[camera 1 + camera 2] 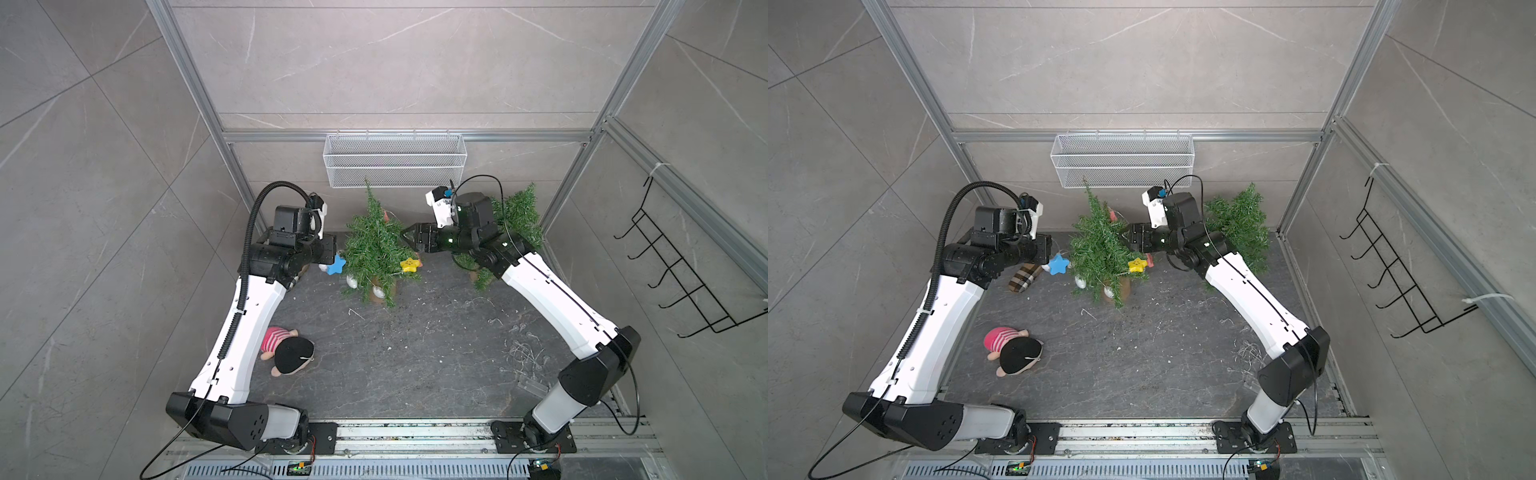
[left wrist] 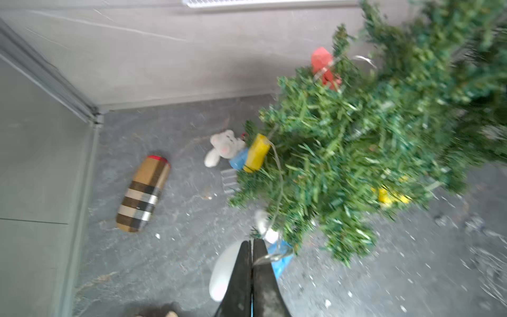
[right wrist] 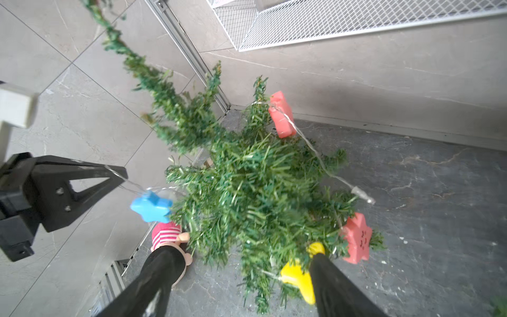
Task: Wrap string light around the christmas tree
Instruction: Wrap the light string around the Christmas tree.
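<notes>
Tree: christmas tree (image 1: pixel 376 249) stands upright at rear-middle of table, between the two grippers.
Light: string light (image 3: pixel 315 149) is part-draped on the tree. Red star (image 3: pixel 282 115) sits high at the back. Pink star (image 3: pixel 356 238) & yellow star (image 3: pixel 297 277) are low on R-arm side. Blue star (image 3: pixel 151 205) hangs just off the branches on L-arm side.
L gripper: L gripper (image 2: pixel 251 244) is clamped tight on the thin wire, just beside blue star.
R gripper: R gripper (image 3: pixel 241 255) has jaws wide apart w/ nothing in them; yellow star is just beside one finger.
Step (judged): passing the strand round the tree's front.
Do it well: R should pinch wire, not a star, before L lets go. Little slack, so the wire seats in the branches. Pull gently, as the tree looks light & could tip.
Watch: clear end piece (image 3: pixel 362 196) dangles off a branch & may snag.
</notes>
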